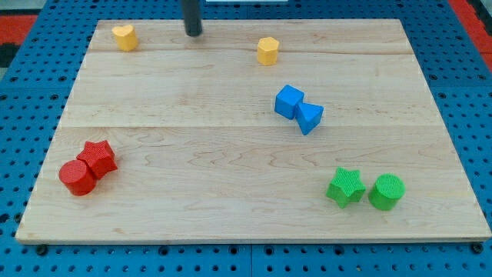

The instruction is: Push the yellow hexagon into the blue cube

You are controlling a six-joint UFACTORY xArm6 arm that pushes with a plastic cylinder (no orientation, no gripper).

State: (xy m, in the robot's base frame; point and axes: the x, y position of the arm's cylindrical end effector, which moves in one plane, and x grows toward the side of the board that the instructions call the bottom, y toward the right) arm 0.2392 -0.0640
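The yellow hexagon (267,51) stands near the view's top, right of centre. The blue cube (289,101) lies below it and slightly right, touching a blue triangular block (310,118) on its lower right. My tip (193,33) is at the view's top, about a hundred pixels left of the yellow hexagon and apart from it. A second yellow block (124,36), shape unclear, sits left of my tip near the top left corner.
A red star (98,157) and a red cylinder (78,178) touch each other at the lower left. A green star (346,187) and a green cylinder (386,191) sit side by side at the lower right. The wooden board (192,192) rests on blue pegboard.
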